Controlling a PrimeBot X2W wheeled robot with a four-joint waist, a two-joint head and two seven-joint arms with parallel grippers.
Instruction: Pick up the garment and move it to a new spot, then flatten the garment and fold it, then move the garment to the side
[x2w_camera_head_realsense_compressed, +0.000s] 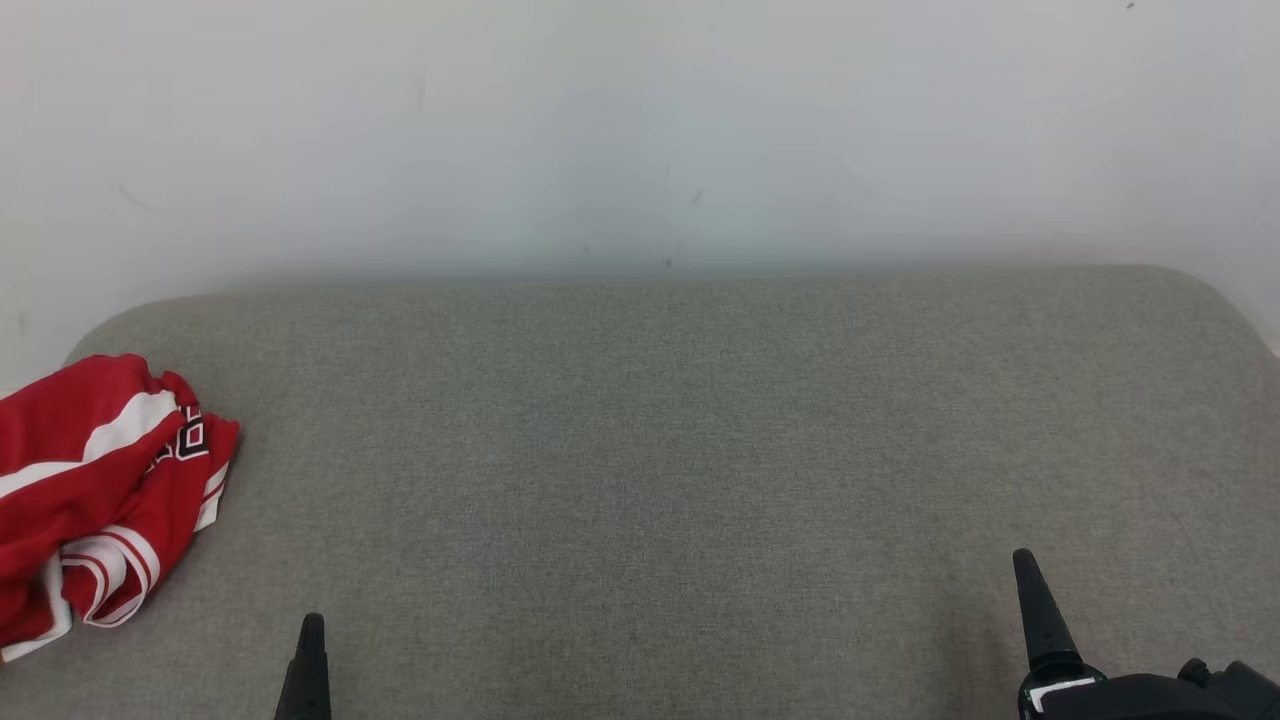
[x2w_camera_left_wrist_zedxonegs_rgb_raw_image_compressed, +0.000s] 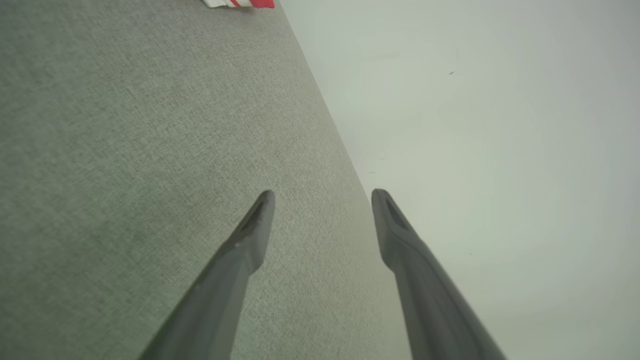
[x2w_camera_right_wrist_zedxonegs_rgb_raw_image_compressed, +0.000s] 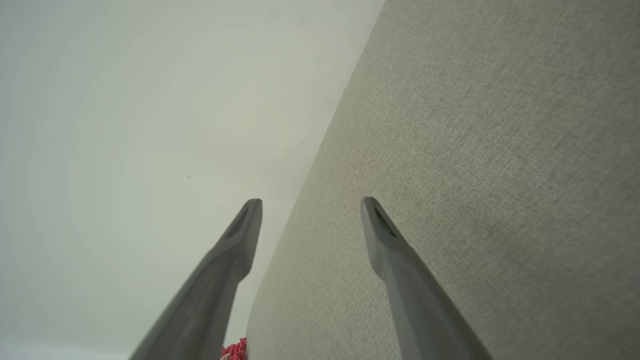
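Your red-and-white jersey (x2w_camera_head_realsense_compressed: 90, 490) lies crumpled at the left edge of the desk (x2w_camera_head_realsense_compressed: 650, 450). The left end effector (x2w_camera_left_wrist_zedxonegs_rgb_raw_image_compressed: 322, 200) and right end effector (x2w_camera_right_wrist_zedxonegs_rgb_raw_image_compressed: 311, 205) stand apart, empty; send the left one over and pinch a thick fold.

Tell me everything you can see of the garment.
The garment is red with white stripes and a black-and-white printed patch, of thin smooth-looking cloth. It lies crumpled in a loose heap, not folded, at the left end of the grey fabric surface, cut off by the head view's left edge. What shows rests on that surface; the open left hand and right hand are clear of it.
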